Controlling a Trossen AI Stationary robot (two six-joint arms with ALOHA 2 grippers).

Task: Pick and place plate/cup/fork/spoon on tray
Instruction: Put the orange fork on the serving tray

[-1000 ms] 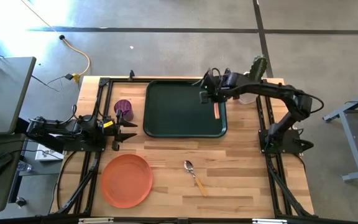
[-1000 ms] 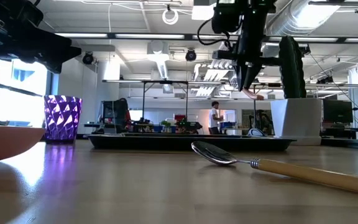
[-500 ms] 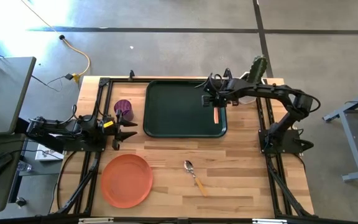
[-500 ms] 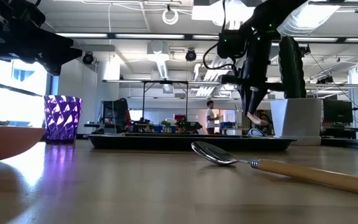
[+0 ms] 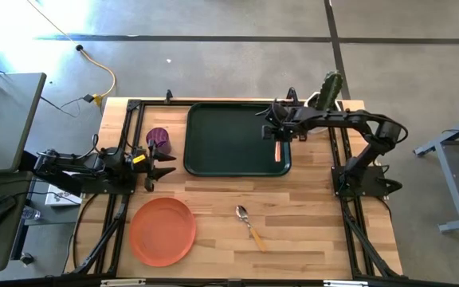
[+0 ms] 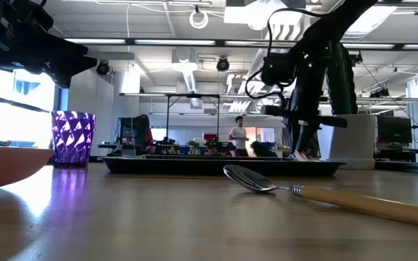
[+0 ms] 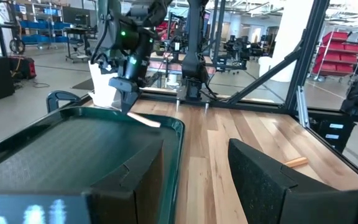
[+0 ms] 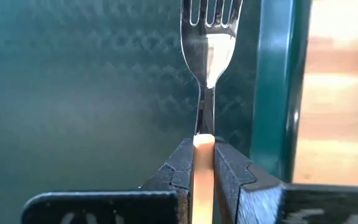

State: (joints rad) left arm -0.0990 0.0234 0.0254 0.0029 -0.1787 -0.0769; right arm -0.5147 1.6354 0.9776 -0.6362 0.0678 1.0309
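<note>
while clamped on fork (image 8: 205, 74) handle, right end effector (image 5: 276, 134) low over tray (image 5: 229, 139), near its right rim, tines above green floor. left end effector (image 5: 159, 169) released, parked at counter (image 5: 309, 215) left edge beside cup (image 5: 158, 140). plate (image 5: 162, 231) and spoon (image 5: 250, 225) on bare wood, front of tray.

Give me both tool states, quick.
Left tool: open, empty, beside the cup.
Right tool: shut on the fork, over the tray.
</note>
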